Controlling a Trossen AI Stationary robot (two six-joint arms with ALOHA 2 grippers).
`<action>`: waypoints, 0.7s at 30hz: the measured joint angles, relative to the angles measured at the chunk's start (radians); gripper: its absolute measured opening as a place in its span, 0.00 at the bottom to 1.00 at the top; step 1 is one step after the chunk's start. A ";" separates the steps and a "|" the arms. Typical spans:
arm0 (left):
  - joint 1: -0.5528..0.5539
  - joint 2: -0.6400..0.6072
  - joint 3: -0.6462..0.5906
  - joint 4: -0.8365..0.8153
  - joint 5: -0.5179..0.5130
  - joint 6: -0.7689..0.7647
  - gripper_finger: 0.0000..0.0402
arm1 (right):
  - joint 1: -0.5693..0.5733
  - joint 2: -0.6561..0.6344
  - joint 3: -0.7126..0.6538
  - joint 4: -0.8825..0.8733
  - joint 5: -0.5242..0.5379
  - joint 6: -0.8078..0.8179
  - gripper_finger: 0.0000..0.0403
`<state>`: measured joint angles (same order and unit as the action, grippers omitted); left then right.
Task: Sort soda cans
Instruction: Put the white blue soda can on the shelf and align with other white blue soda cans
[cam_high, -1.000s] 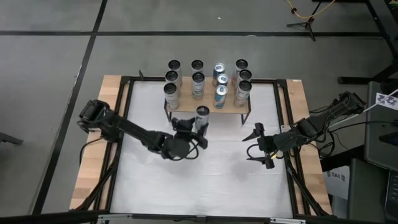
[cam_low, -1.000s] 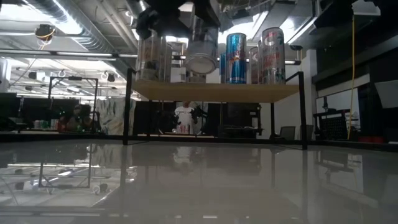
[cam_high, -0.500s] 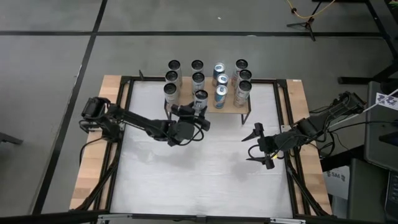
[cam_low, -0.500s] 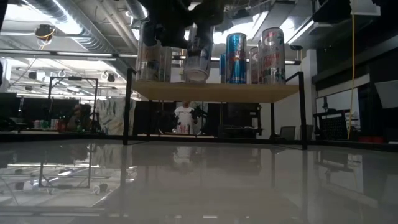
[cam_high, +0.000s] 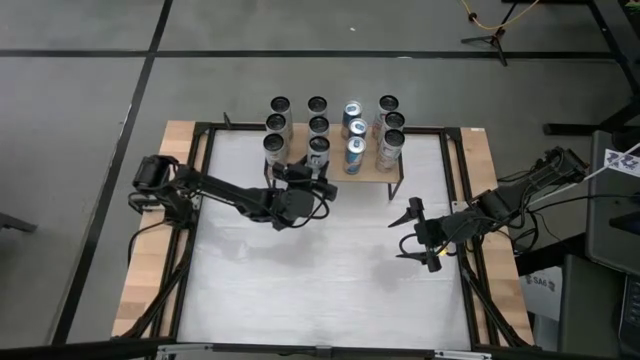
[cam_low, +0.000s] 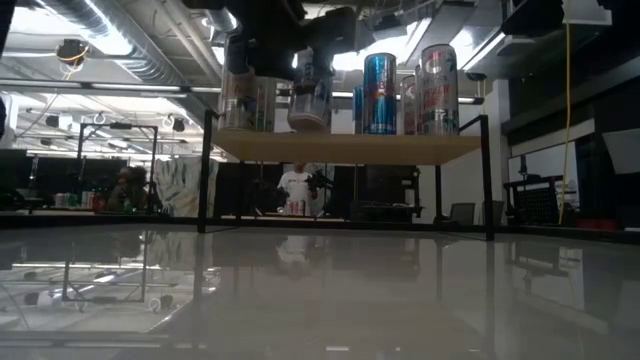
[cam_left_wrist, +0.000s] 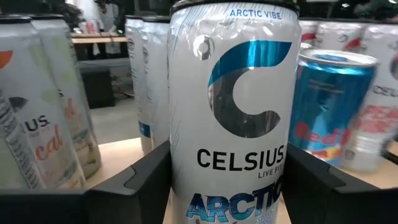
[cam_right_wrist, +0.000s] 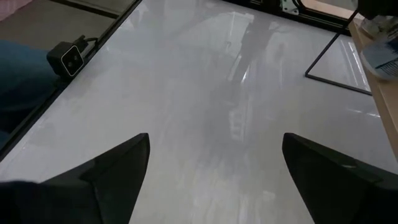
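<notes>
My left end effector (cam_high: 312, 176) gripped a white Celsius can (cam_left_wrist: 230, 112) between its fingers (cam_left_wrist: 134, 180) at the front edge of the raised wooden shelf (cam_low: 345, 146), beside the other soda cans (cam_high: 352, 130) standing there, while my right end effector (cam_high: 418, 235) hung spread wide over the white surface (cam_high: 330, 270).

A small wooden shelf (cam_low: 345, 146) on thin black legs stands on the shiny white table (cam_low: 320, 300). Soda cans sit on top of it. A blue can (cam_low: 379, 93) stands near the middle, and a silver can with red marks (cam_low: 438, 88) is beside it. A dark gripper (cam_low: 300, 45) holds a silver can (cam_low: 309, 95) just above the shelf. Far behind, a person (cam_low: 296, 189) stands in the room.
</notes>
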<state>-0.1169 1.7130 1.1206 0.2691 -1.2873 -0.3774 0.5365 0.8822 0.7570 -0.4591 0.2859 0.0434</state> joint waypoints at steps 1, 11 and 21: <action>0.002 0.005 0.000 0.014 -0.011 0.007 0.57 | 0.000 0.000 0.000 0.000 0.000 0.000 0.90; 0.019 0.084 0.002 0.223 -0.022 0.187 0.57 | 0.000 0.000 0.000 -0.006 0.001 -0.002 0.90; 0.040 0.093 0.002 0.244 -0.054 0.230 0.57 | 0.000 0.000 0.000 -0.009 0.000 -0.018 0.90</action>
<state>-0.0767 1.8057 1.1225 0.5126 -1.3412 -0.1471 0.5365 0.8825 0.7570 -0.4683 0.2859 0.0257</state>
